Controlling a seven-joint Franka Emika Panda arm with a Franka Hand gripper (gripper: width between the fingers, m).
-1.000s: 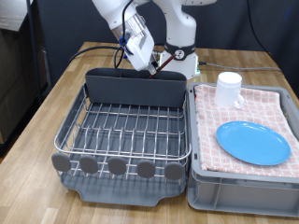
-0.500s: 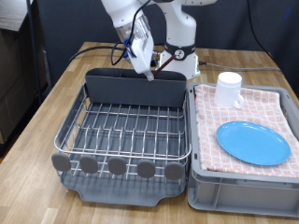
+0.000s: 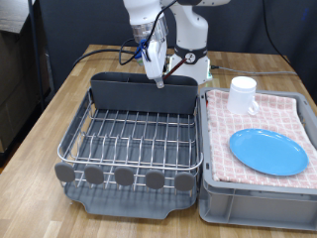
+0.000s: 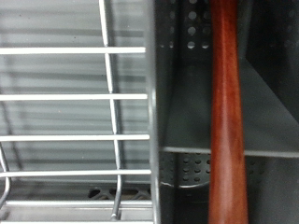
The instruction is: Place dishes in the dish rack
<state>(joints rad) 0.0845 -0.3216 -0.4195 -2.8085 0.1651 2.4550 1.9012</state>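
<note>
My gripper (image 3: 156, 65) hangs over the tall grey compartment (image 3: 144, 94) at the far side of the silver wire dish rack (image 3: 129, 139). It is open, and the dark brown wooden spoon (image 3: 158, 79) points down into the compartment. In the wrist view the spoon's reddish-brown shaft (image 4: 227, 112) runs down inside the perforated grey compartment (image 4: 192, 103), beside the rack wires (image 4: 84, 93). The light-blue plate (image 3: 268, 151) and the white mug (image 3: 243, 95) sit on the pink checkered cloth in the grey crate (image 3: 260, 198) at the exterior view's right.
Round grey discs (image 3: 124, 177) line the rack's near edge. Black cables (image 3: 99, 52) lie on the wooden table behind the rack. The robot base (image 3: 190, 59) stands just behind the compartment.
The gripper has opened and turned more upright, with the spoon still down in the grey compartment. Plate and mug have not moved.
</note>
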